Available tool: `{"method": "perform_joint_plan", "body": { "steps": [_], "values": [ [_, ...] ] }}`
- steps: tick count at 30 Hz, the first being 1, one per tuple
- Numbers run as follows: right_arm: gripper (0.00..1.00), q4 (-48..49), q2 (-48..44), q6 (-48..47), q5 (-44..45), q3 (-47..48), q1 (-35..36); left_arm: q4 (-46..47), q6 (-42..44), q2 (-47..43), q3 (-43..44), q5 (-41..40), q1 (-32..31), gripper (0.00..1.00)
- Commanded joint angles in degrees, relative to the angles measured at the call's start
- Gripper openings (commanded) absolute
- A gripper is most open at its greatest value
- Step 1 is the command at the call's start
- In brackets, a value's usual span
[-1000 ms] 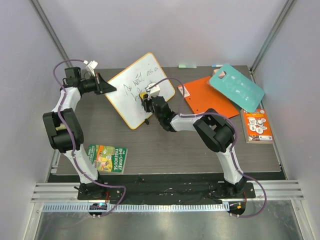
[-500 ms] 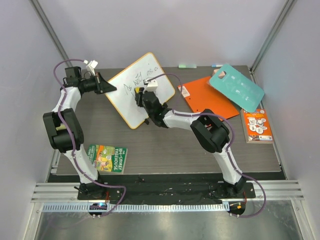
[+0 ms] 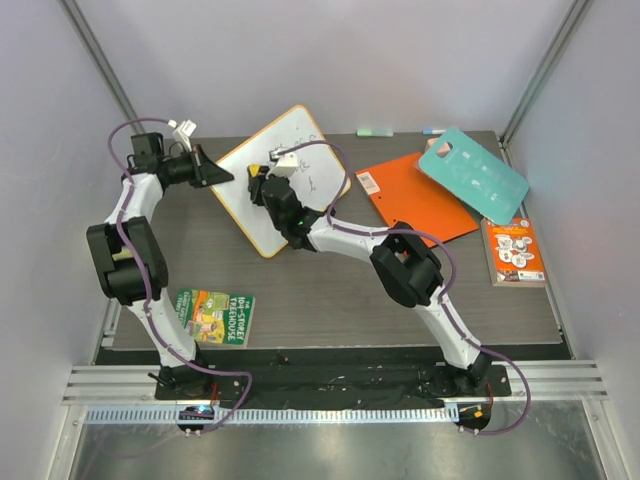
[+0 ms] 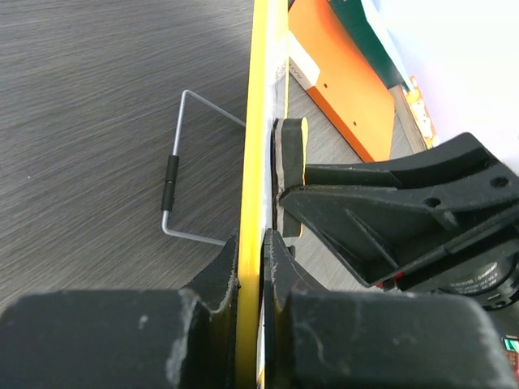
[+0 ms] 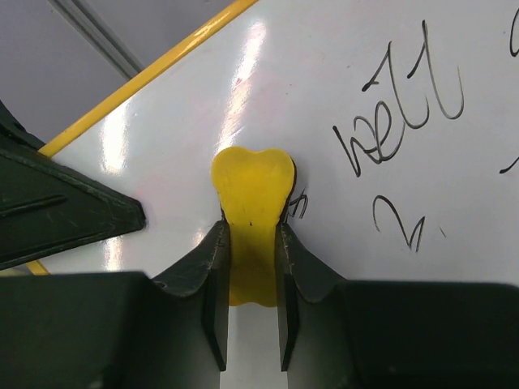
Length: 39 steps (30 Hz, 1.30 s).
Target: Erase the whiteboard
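Bright, even light from above; shadows on the table (image 3: 300, 295) are faint. Glare streaks the whiteboard (image 5: 251, 49) in the right wrist view; the left wrist foreground is soft.

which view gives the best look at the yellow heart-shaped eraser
The right wrist view: the yellow heart-shaped eraser fills the centre, clamped in the right tool and pressed on the yellow-rimmed white board beside black handwriting. The left wrist view shows only its edge against the board. The top external view shows a small yellow speck.
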Motion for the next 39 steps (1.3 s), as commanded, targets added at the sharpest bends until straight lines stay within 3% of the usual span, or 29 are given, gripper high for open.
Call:
{"method": "perform_joint_plan", "body": {
  "steps": [1,5,12,20,28,33,39],
  "values": [
    [0.01,-8.68,4.21,8.65,0.42,-1.58,-7.38,-1.30,11.67,-2.15,-0.10,-11.52,-4.39,0.00],
    [0.01,-8.24,3.24,11.22,-3.71,-4.84,-13.63,-2.01,12.46,-2.42,-0.01,-11.79,-4.56,0.00],
    [0.01,-10.00,3.07,5.15,-6.08,-2.82,-14.79,-3.32,13.60,-2.42,0.17,-12.05,-4.56,0.00],
    [0.01,-5.35,-0.88,4.63,-13.03,-11.50,-7.33,-4.03,14.48,-2.86,-0.45,-12.14,-4.83,0.00],
    [0.01,-3.33,-0.36,12.78,-23.65,-13.11,-1.96,-4.56,14.83,-3.65,-1.06,-12.40,-5.00,0.00],
    [0.01,-2.61,0.08,10.79,-23.33,-10.21,0.76,-4.38,14.75,-3.65,-1.15,-12.32,-5.09,0.00],
    [0.01,-9.70,3.67,9.02,-26.13,1.90,1.29,-4.20,15.01,-4.09,-1.85,-12.76,-5.53,0.00]
  ]
}}
